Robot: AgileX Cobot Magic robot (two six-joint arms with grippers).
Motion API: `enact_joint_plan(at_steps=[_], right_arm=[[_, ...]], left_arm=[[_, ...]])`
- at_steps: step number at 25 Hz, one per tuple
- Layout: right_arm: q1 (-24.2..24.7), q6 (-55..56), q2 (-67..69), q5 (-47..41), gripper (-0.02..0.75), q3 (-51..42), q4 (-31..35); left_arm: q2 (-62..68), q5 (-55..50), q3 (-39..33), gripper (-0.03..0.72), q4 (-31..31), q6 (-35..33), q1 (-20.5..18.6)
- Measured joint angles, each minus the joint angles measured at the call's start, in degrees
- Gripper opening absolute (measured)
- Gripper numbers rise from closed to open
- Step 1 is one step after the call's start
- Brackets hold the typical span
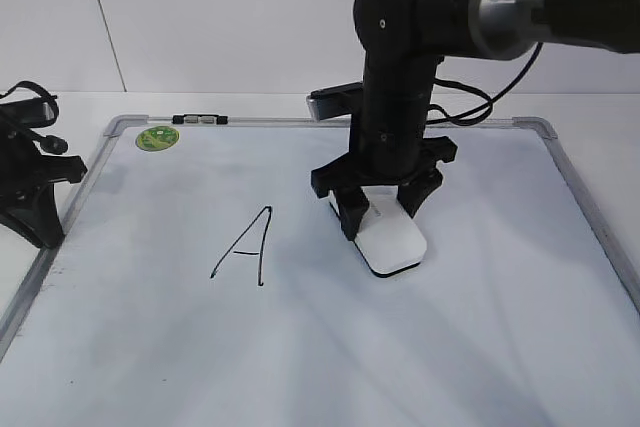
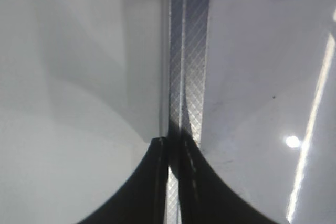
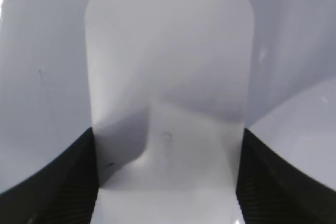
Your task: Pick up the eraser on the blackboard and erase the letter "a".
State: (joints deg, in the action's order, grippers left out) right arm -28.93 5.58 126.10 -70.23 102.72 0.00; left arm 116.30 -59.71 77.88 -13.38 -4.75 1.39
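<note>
While the right gripper (image 1: 385,209) sits down over the eraser (image 1: 392,239), jaws either side of the block and flush to its long edges in the right wrist view (image 3: 167,93), I'd read this as the grasp step done: pads at the sides and squeezing, so treat it as secured. Eraser lies flat on the blackboard (image 1: 450,347), right of centre, roughly 3 o'clock from the capital "A" (image 1: 245,247) and well apart from it. No lowercase "a" shows in any view; whether one is hidden under the arm or eraser, can't say. To do this well: stay square on the long sides, keep the grip low on the plastic so the felt stays flat, lift straight, no tilt. Then find the target before wiping; whether the capital "A" is it, I can't tell. Smooth plastic will likely slip if pinched at a corner. Left gripper (image 2: 173,182) is pinched closed, empty, parked over the board's frame (image 2: 186,51) at the 9 o'clock edge, out of the way. Green sticker (image 1: 157,137) and clip (image 1: 200,120) at the 11 o'clock corner, irrelevant.
</note>
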Motion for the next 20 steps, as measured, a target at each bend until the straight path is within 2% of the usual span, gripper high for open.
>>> enact_joint_plan(at_steps=[7, 11, 20], right_arm=[[0.24, 0.23, -0.14, 0.1, 0.552, 0.13, -0.31], [0.75, 0.72, -1.85, 0.1, 0.552, -0.49, -3.6], [0.99, 2.92, -15.84, -0.09, 0.552, -0.49, -6.27]], left_arm=[[0.0, 0.1, 0.0, 0.015, -0.04, 0.0, 0.0], [0.0, 0.1, 0.0, 0.015, -0.04, 0.0, 0.0], [0.0, 0.1, 0.0, 0.015, -0.27, 0.0, 0.0]])
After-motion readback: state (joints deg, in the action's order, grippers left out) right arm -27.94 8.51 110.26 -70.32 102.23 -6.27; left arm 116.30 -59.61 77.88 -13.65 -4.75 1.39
